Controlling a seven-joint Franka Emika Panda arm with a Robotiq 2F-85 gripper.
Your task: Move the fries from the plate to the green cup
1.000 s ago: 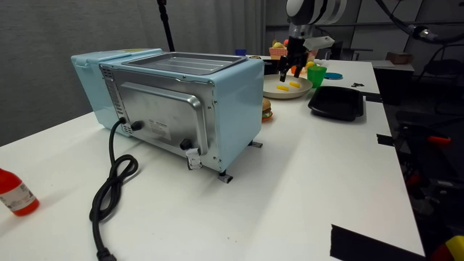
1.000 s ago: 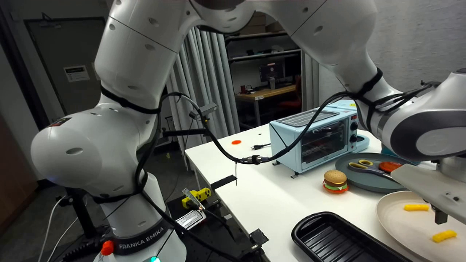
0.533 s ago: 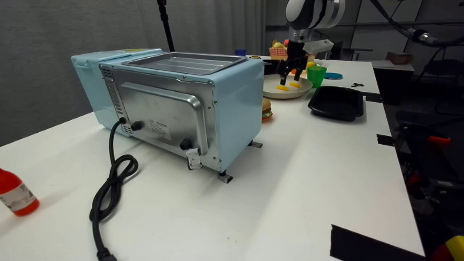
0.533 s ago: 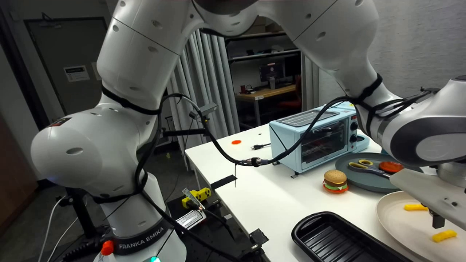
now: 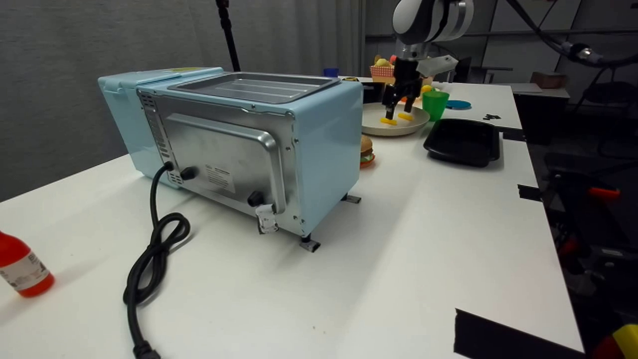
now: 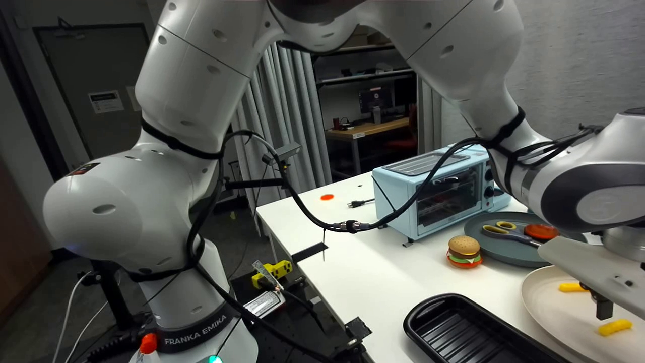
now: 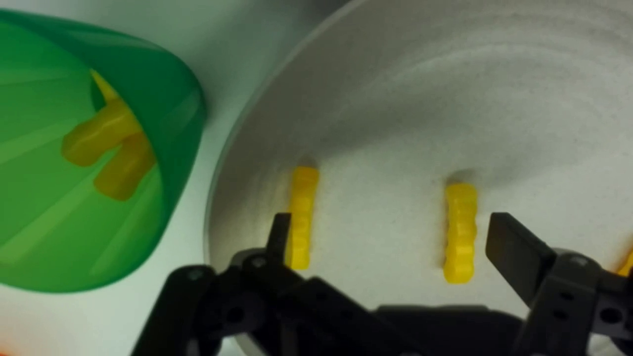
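Observation:
In the wrist view my gripper (image 7: 388, 217) stands open low over the pale plate (image 7: 376, 74), holding nothing. A yellow fry (image 7: 461, 235) lies between its fingers, nearer the right one. Another fry (image 7: 302, 212) is partly covered by the left fingertip; I cannot tell if they touch. At the right edge a yellow piece (image 7: 627, 263) is mostly cut off. The green cup (image 7: 34, 163) stands just left of the plate, with several fries (image 7: 101, 133) inside. In an exterior view the gripper (image 5: 398, 113) is right above two fries, with the cup (image 5: 435, 104) beside the plate (image 5: 371, 118).
A black tray (image 6: 473, 327) sits in front of the plate. Farther off are a toy burger (image 6: 463, 251) and a grey plate (image 6: 509, 257) with scissors (image 6: 509, 233). The blue toaster oven (image 5: 329, 149) stands beyond these. A checked basket (image 5: 383, 71) is behind the gripper.
My gripper has come down closer to the fries on the plate, shifting only slightly sideways. It has stayed open, and the fries have not moved.

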